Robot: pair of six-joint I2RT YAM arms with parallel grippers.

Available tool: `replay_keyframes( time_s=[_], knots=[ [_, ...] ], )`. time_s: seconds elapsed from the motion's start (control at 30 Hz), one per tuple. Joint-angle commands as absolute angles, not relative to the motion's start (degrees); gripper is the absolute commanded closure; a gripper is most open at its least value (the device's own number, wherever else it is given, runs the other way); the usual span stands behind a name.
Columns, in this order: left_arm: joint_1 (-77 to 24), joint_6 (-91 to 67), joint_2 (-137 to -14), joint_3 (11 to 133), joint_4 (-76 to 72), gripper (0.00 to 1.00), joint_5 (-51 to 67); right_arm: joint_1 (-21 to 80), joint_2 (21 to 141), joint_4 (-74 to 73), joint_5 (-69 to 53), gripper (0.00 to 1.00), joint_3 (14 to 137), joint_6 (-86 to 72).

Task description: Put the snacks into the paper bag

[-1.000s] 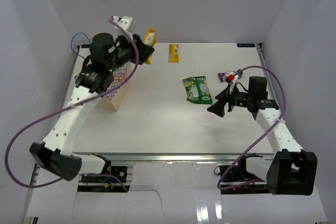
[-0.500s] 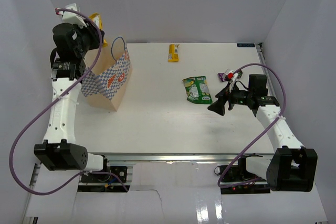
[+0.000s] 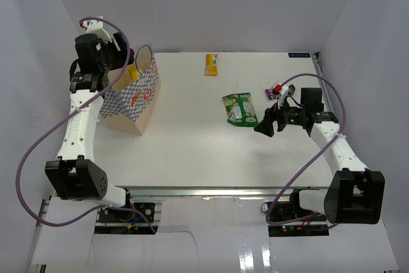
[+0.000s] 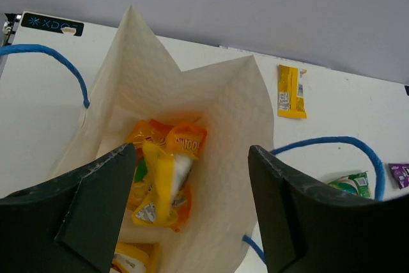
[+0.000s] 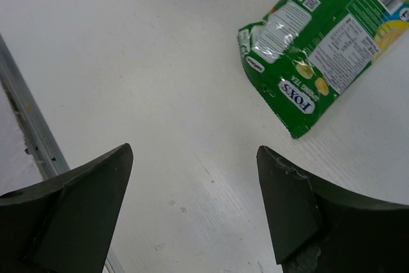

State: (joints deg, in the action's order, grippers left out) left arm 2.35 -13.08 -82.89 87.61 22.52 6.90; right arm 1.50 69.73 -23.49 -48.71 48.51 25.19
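The paper bag stands upright at the left of the table, its tan inside open to the left wrist view. In it lie the orange bag and two yellow wrappers. My left gripper hovers over the bag's mouth, open and empty. A third yellow wrapper lies at the back of the table. The green bag lies flat right of centre, and the purple candy packet lies beyond it. My right gripper is open and empty, just near-right of the green bag.
White walls close in the table on three sides. A metal rail runs along the near edge. The bag's blue cord handles arch over its mouth. Purple cables loop beside both arms.
My left gripper carried a yellow wrapper from the back of the table over the bag and let it go; it now lies in the bag. My right gripper edged toward the green bag.
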Motion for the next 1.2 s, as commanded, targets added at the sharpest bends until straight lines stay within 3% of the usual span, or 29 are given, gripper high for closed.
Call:
replay_keyframes(
  time_s=[0.0,0.1,0.2,0.4,0.67,0.93,1.07,1.17],
  knots=[
    [2.2,-13.2,-78.3,87.1,22.3,0.18,7.0,3.3,73.7,-23.5,-39.5,0.17,53.3,19.4],
    [2.2,-13.5,-76.5,88.5,22.6,0.13,7.7,7.0,77.2,-22.0,-29.7,0.17,56.4,12.8],
    [2.2,-14.2,-74.0,91.0,23.6,0.08,10.0,10.0,80.9,-19.0,-22.7,0.1,59.5,3.7],
    [2.2,-19.8,-66.8,90.8,23.9,0.04,15.6,15.2,88.1,-16.3,-15.6,0.02,63.6,0.7],
    [2.1,-34.7,-54.9,75.3,23.7,0.02,31.3,19.6,99.7,-14.3,-5.3,0.06,71.4,0.4],
    [-1.6,-43.3,-48.4,62.0,23.1,0.02,34.6,22.4,109.8,-12.5,-1.7,0.0,77.2,-2.9],
    [-5.9,-45.3,-48.1,59.6,22.8,0.02,32.5,22.4,111.5,-12.5,-1.9,0.15,77.3,-3.6],
    [-13.3,-46.5,-49.5,57.8,21.0,0.02,25.4,22.4,110.7,-11.6,-3.0,0.33,75.2,-3.4]
  ],
)
